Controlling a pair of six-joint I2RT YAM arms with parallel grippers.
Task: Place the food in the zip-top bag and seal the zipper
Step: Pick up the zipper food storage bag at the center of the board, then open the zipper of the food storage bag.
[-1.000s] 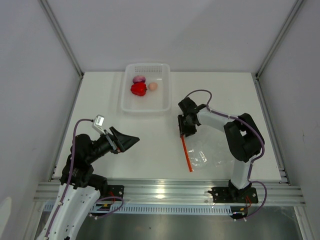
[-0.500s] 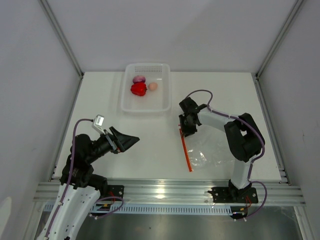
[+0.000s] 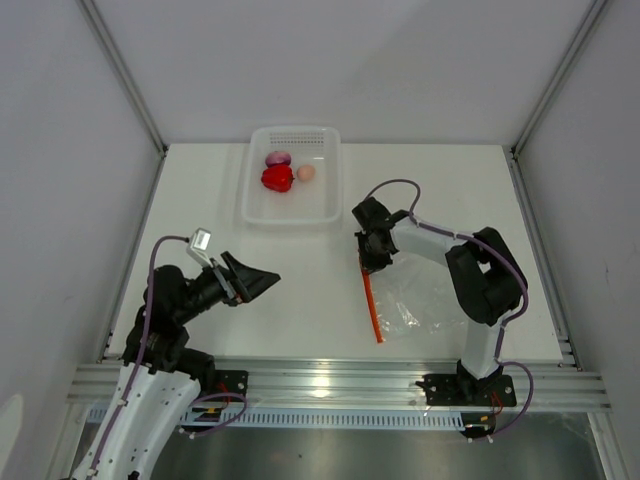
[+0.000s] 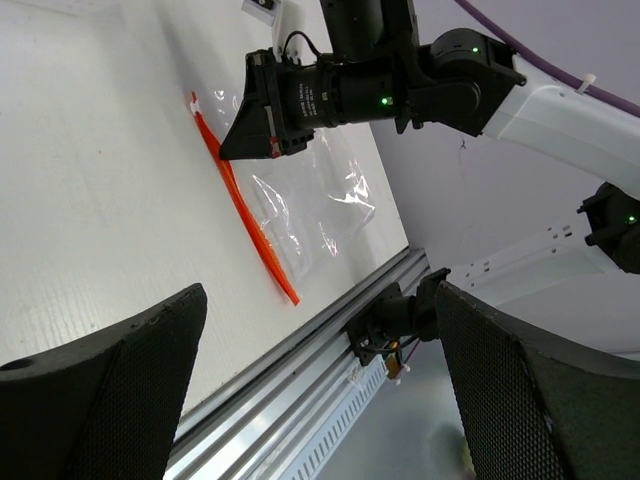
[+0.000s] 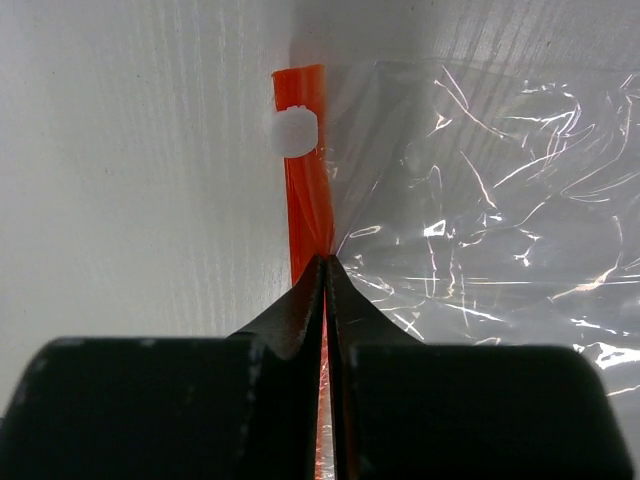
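Right end effector (image 3: 367,262), seen from above, sits on the far end of the zipper (image 3: 372,305) of the zip-top bag (image 3: 412,298), which lies flat on the table (image 3: 300,290). The food (image 3: 277,179) lies in the white tray (image 3: 255,205), so nothing is bagged or sealed. The left end effector (image 3: 262,281) hovers well apart from both. Its wrist view shows the jaws spread, empty. The right wrist view shows the fingers (image 5: 300,300) pressed together, pinching the zipper near a white nub (image 5: 295,130).

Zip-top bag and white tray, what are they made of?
The zip-top bag looks like thin clear plastic film, glossy: it crinkles and glints. Its zipper seems stiffer orange plastic. The tray looks like rigid whitish plastic, given its moulded rim.
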